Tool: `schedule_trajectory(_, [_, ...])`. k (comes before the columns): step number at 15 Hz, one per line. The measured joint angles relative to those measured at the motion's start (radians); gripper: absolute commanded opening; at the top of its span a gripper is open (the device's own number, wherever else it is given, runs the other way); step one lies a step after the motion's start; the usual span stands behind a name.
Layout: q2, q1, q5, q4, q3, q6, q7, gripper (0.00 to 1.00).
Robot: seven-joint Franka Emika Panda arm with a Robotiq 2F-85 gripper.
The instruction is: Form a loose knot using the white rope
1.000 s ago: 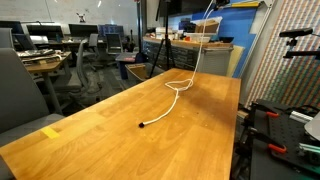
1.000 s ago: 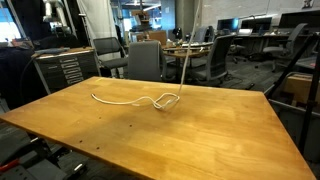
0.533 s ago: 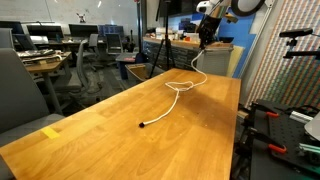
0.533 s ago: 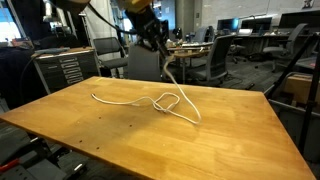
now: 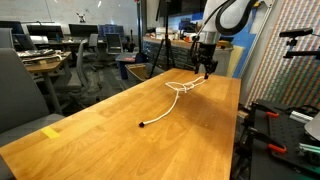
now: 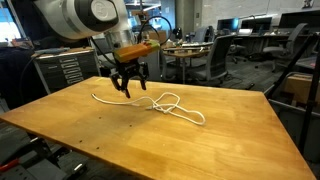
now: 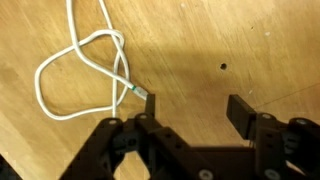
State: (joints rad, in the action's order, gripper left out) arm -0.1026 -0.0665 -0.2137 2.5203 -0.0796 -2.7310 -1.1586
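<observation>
White rope (image 7: 122, 65) lies looped on the wooden table (image 6: 240, 135), one tip just beside the gripper (image 7: 192, 108), whose fingers stand apart, empty. The loop looks laid; next, likely, grasp an end and thread it through.

No legible text, label, brand or number anywhere, neither in the exterior views nor in the wrist view. Yellow patch (image 5: 52, 131) near the corner of the wooden table (image 5: 120, 140) — too small to tell whether printed. Office monitors (image 6: 243, 24) in the background — too blurred to read.
</observation>
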Motion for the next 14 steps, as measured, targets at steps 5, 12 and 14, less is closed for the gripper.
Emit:
schedule_trajectory(5, [-0.001, -0.003, -0.179, -0.019, -0.03, 0.24, 0.133, 1.0])
schedule_trajectory(12, [-0.014, -0.009, -0.112, -0.035, -0.02, 0.357, 0.142, 1.0])
schedule_trajectory(14, [-0.025, -0.007, 0.002, -0.025, 0.01, 0.373, 0.179, 1.0])
